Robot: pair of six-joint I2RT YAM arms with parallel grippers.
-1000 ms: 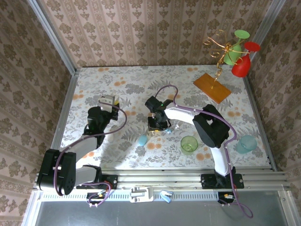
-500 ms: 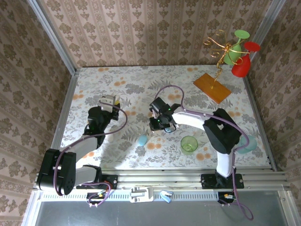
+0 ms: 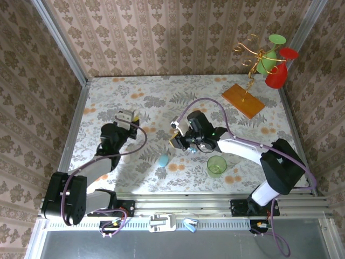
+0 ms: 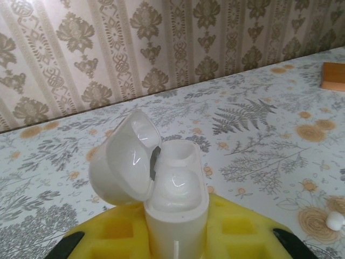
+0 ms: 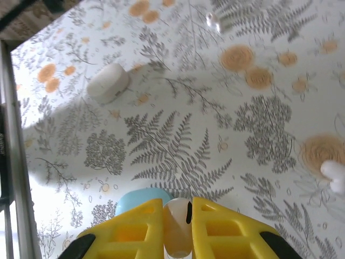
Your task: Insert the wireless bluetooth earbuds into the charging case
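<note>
Right end effector (image 5: 177, 229) pinched almost closed on a white earbud (image 5: 178, 216), blue case (image 5: 140, 200) just beneath. Left end effector (image 4: 175, 243) clamped on the charging case (image 4: 178, 189), lid open, wells look empty. Step looks like transfer. Next: align the earbud over a well, lower, release.

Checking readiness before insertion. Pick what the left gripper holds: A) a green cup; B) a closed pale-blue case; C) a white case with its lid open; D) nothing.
C: in the left wrist view the white case stands clamped in the left gripper, its lid swung open.
</note>
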